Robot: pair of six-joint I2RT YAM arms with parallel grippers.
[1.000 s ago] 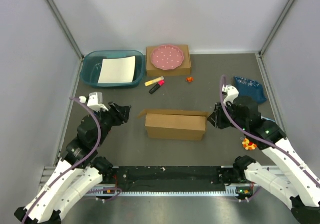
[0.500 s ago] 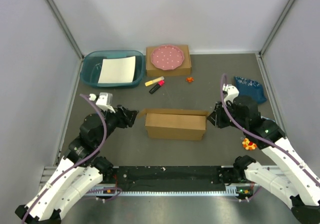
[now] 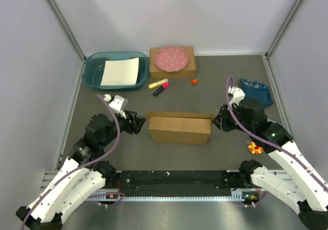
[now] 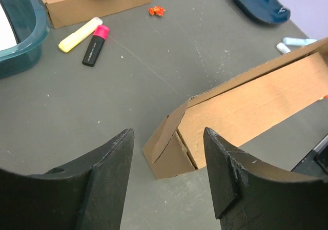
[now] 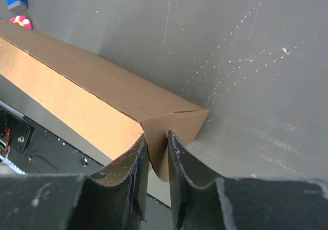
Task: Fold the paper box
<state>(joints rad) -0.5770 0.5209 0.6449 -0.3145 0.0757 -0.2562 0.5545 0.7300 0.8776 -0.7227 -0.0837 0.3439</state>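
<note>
The paper box (image 3: 179, 129) lies in the middle of the table as a long brown cardboard shape, its length running left to right. My left gripper (image 3: 139, 123) stands open right at its left end. In the left wrist view the box's left end (image 4: 171, 155) shows a folded-in end flap between and just beyond my left gripper (image 4: 168, 135), which holds nothing. My right gripper (image 3: 218, 122) is at the right end. In the right wrist view my right gripper (image 5: 157, 138) is shut on the end flap of the paper box (image 5: 92, 91).
At the back left sits a teal basin (image 3: 92, 74) holding a white sheet. Beside it a smaller brown box (image 3: 190, 53) carries a pink dotted plate. Two markers (image 3: 160, 85), a small orange piece (image 3: 194, 81), a blue dish (image 3: 256, 90) and an orange toy (image 3: 253, 148) lie around.
My left gripper has moved right, up to the box's left end, and the left flap now sits closer against the box. The right arm has stayed put.
</note>
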